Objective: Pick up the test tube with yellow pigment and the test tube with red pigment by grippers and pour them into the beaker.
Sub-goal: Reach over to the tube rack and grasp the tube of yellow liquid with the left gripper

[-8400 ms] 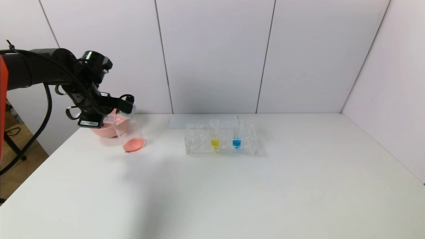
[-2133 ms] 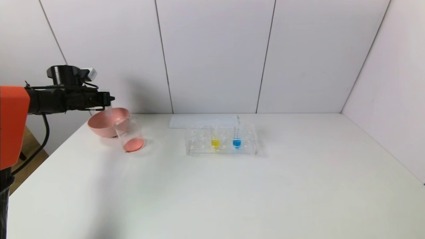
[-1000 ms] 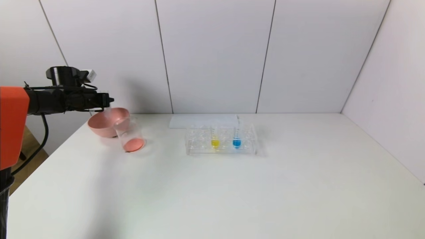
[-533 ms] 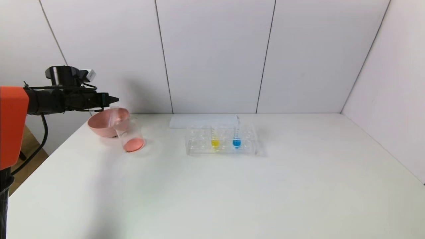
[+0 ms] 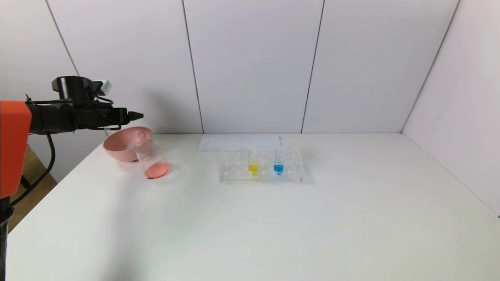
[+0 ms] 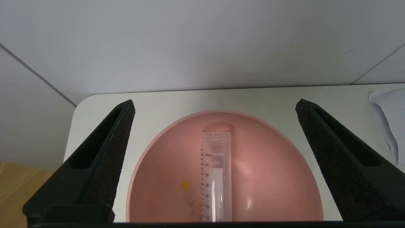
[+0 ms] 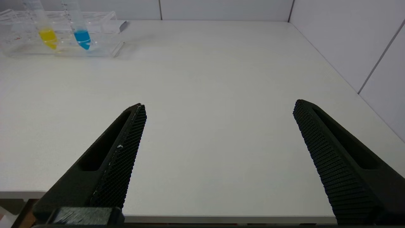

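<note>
My left gripper (image 5: pixel 134 115) (image 6: pixel 215 104) hangs open and empty above the pink bowl (image 5: pixel 117 150) (image 6: pixel 269 177). An empty clear graduated tube (image 6: pixel 216 177) lies in that bowl. No tube with red liquid shows. The beaker (image 5: pixel 153 158) stands just right of the bowl with pink-red liquid in its bottom. The test tube with yellow pigment (image 5: pixel 253 164) (image 7: pixel 47 33) stands upright in the clear rack (image 5: pixel 234 168) at the table's middle back. My right gripper (image 7: pixel 219 104) is open and empty over the table's front edge, out of the head view.
A blue-tipped tube (image 5: pixel 278 164) (image 7: pixel 82 34) stands in the rack right of the yellow one. A white sheet (image 5: pixel 234 142) lies behind the rack. A small yellow spot (image 6: pixel 185 185) marks the bowl's inside. The wall runs close behind the bowl.
My left gripper went from the beaker to over the pink bowl holding the clear tube. In the last half second it opened, and the tube dropped into the bowl.
</note>
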Motion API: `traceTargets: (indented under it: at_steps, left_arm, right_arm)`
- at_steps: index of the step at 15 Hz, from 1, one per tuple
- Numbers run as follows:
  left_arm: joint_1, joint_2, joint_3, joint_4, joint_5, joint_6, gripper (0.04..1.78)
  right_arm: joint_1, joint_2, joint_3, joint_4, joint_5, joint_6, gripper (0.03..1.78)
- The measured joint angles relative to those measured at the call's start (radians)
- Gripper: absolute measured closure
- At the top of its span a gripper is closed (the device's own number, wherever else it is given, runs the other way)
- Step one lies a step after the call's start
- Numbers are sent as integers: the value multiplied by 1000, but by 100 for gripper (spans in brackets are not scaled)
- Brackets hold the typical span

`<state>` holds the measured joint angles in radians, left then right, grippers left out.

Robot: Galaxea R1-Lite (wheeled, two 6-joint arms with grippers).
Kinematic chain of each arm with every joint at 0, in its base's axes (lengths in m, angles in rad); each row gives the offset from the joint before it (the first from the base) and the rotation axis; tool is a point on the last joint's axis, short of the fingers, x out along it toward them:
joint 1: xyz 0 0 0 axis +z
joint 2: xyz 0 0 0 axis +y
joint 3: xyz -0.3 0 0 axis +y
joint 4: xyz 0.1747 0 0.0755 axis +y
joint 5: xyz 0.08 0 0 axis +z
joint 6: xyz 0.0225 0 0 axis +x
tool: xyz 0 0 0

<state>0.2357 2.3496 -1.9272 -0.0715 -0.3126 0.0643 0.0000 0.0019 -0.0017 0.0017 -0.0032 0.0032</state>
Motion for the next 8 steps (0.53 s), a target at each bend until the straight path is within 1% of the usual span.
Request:
traceTargets:
  at_steps: [8]
  left_arm:
    - [-4,-93,34,0,0,1,5]
  right_arm:
    - [0,0,0,0,0,0,11]
